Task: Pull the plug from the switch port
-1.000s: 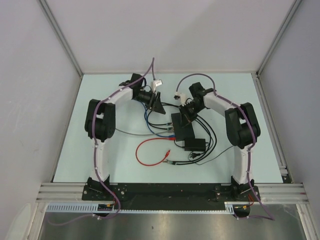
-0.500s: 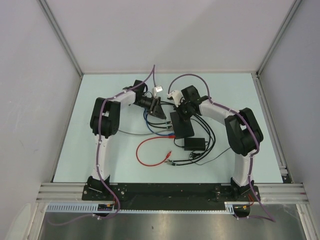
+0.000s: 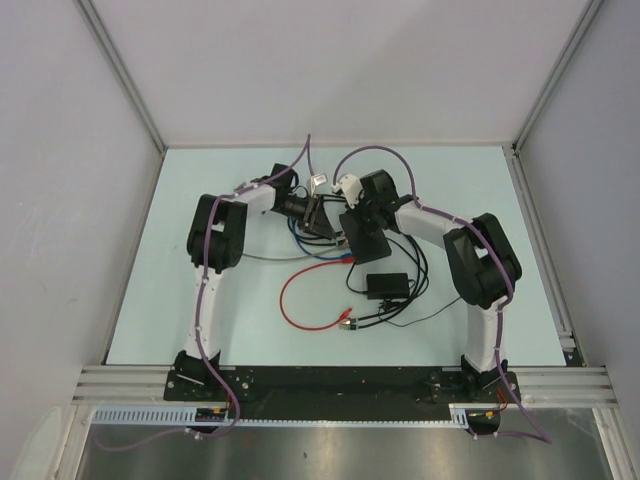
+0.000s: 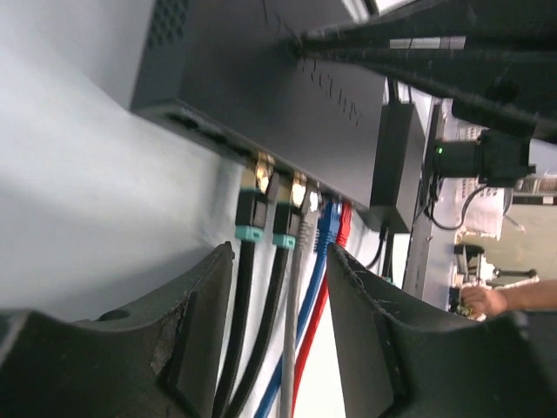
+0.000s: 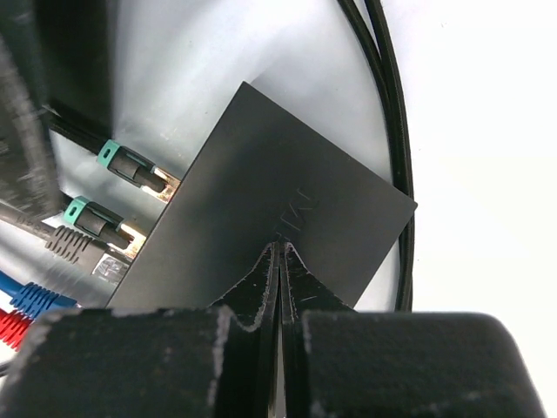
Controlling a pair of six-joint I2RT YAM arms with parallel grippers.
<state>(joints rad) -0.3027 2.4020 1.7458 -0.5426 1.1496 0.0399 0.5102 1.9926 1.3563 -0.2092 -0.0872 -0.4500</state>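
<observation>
The switch (image 3: 366, 245) is a flat black box lying mid-table. Along its left edge sit several plugs: two black ones with teal bands (image 4: 248, 211), then a grey plug (image 4: 306, 228), a blue plug (image 4: 327, 228) and a red plug (image 4: 343, 225). My left gripper (image 4: 280, 292) is open just short of that edge. The black, grey, blue and red cables run between its fingers (image 4: 202, 324). In the top view the left gripper (image 3: 325, 217) is close against the switch's left side. My right gripper (image 5: 279, 250) is shut, its tips resting on the switch's top (image 5: 287, 187).
A smaller black box (image 3: 388, 284) with thin black leads lies in front of the switch. A red cable (image 3: 288, 300) loops over the table to its left. Black leads (image 5: 392, 131) curve past the switch's far side. White walls enclose the table.
The left gripper has come down to the switch's port edge and its jaws have narrowed a little. The right gripper has shifted toward the far end of the switch top, staying shut.
</observation>
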